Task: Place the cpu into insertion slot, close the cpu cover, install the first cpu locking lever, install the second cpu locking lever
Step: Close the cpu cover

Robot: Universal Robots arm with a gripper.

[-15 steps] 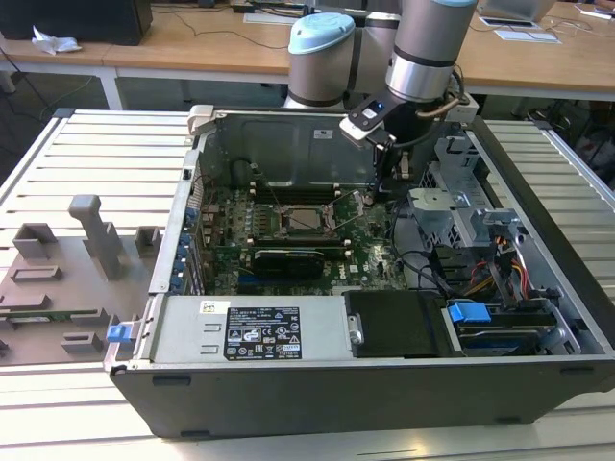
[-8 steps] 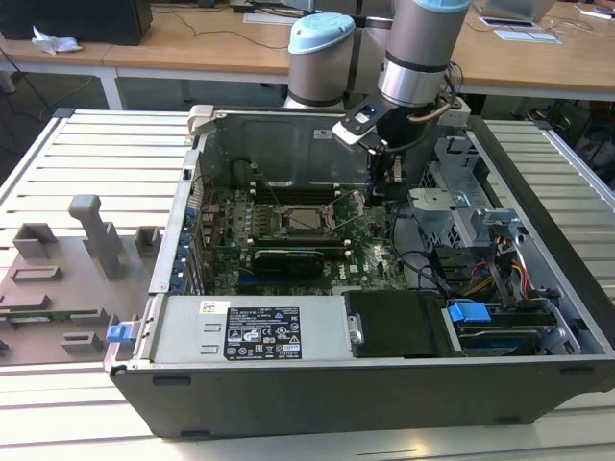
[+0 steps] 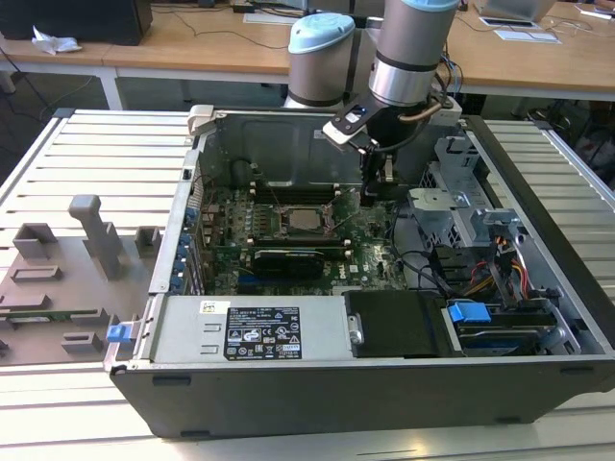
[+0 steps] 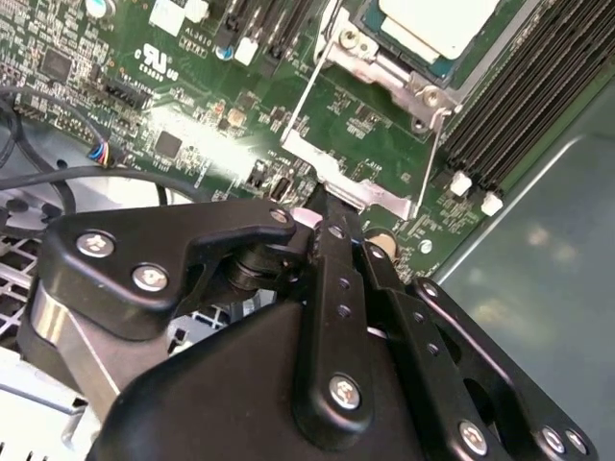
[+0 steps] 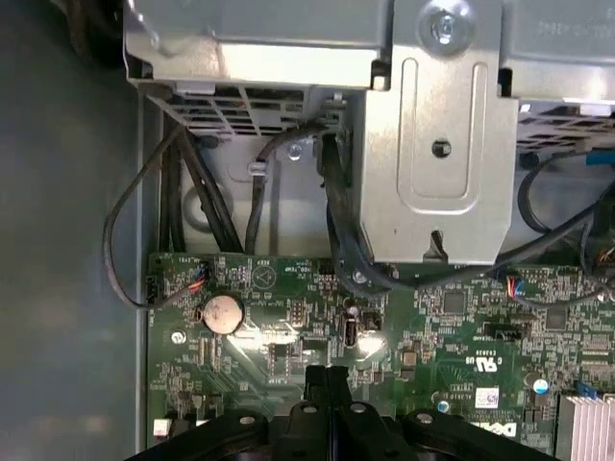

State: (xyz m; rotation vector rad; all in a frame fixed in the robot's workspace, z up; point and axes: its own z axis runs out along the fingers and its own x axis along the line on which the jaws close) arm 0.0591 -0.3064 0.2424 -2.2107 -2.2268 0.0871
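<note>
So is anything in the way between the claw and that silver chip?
Nothing visible. The claw hangs close over a metal tab on the board; from there to the seated cpu there is just flat board and a thin wire lever.

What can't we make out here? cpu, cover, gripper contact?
- cpu: second wrist view, much of it cut off by the picture edge; too small in the exterior view.
- cpu cover: fully down or not is unclear; the same edge crops it.
- gripper: what its tips touch on the board is hidden by its own body in both wrist views.
</note>
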